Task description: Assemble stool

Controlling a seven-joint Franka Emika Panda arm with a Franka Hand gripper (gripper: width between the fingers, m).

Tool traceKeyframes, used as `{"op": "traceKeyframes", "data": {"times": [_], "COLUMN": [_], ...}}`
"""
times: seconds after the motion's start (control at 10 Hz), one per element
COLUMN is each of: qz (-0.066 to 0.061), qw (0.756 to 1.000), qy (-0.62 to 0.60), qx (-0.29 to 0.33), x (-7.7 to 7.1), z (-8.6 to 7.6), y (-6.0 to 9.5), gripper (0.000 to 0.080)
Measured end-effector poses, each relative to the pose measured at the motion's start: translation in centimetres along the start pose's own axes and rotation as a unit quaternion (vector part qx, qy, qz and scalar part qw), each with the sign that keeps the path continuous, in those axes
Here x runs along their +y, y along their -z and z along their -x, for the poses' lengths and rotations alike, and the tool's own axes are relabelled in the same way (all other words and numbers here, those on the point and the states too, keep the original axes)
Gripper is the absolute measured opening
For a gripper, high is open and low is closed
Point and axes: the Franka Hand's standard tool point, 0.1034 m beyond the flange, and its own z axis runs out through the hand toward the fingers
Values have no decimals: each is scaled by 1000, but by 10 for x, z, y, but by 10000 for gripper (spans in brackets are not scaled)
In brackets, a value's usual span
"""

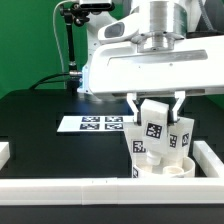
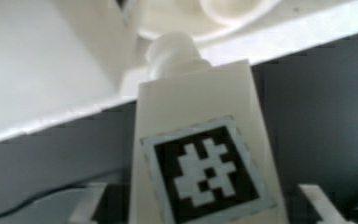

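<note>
White blocky plastic stool leg (image 1: 154,126), bearing a black-and-white square tag, stands slightly tilted in the lower right of the exterior frame. The two-finger gripper (image 1: 158,114) is clamped on its upper part, and its lower end hangs above the round white disc seat (image 1: 160,172).

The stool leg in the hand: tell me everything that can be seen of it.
The stool leg is a white, blocky bar, plastic-looking, with a black-and-white square tag on its face. The hand is shut on its sides and holds it slightly tilted over the round seat. In the wrist view its narrowed end is free, short of a rounded part of the seat; it is not yet in.
</note>
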Motion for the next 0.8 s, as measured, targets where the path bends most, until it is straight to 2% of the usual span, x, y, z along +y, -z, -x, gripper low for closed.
{"op": "traceKeyframes", "data": {"times": [0.2,0.8], "qz": [-15,-15], "qw": [1000,1000], "qy": [-17,-8], "qx": [-4,-6], "x": [-16,-17], "z": [10,13], "y": [6,3], "gripper": [324,324]}}
